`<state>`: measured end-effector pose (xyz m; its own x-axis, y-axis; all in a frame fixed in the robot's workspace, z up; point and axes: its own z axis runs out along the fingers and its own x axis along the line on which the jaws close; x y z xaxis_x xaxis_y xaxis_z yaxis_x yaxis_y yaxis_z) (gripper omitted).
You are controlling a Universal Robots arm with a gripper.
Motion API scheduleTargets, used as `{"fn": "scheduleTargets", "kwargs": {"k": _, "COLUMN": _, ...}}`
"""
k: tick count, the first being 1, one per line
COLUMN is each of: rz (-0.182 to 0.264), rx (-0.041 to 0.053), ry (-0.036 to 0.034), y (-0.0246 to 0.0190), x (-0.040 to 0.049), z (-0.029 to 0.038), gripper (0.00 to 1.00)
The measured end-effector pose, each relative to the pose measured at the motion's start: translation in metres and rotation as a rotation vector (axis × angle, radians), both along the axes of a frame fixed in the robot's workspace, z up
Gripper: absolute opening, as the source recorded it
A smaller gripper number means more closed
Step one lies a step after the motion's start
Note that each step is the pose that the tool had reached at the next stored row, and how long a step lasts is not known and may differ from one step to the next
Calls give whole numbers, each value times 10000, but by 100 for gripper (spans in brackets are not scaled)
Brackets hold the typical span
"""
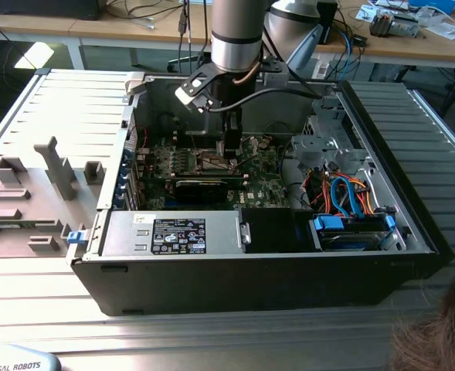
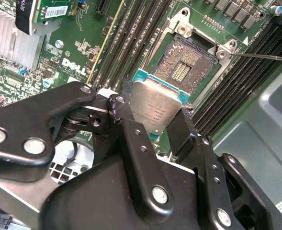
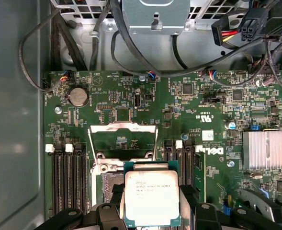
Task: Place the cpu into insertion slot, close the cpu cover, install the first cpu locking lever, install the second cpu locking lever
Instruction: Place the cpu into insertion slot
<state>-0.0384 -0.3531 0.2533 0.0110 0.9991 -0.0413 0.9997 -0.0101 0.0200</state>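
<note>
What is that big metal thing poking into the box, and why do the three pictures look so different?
That is a robot arm reaching into an open computer case. One picture comes from a camera standing outside. The other two come from cameras riding near the arm's wrist, looking past its gripper. The gripper's black fingers pinch the cpu, a small silvery square chip. Close by on the green board is the insertion slot, a square socket; the chip is not in it yet. The cpu cover stands tipped open.
</note>
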Motion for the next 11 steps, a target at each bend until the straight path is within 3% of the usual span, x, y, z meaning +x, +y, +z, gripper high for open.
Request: {"fn": "scheduleTargets", "kwargs": {"k": 11, "rz": 0, "rx": 0, "ry": 0, "y": 0, "x": 0, "z": -26, "gripper": 54}}
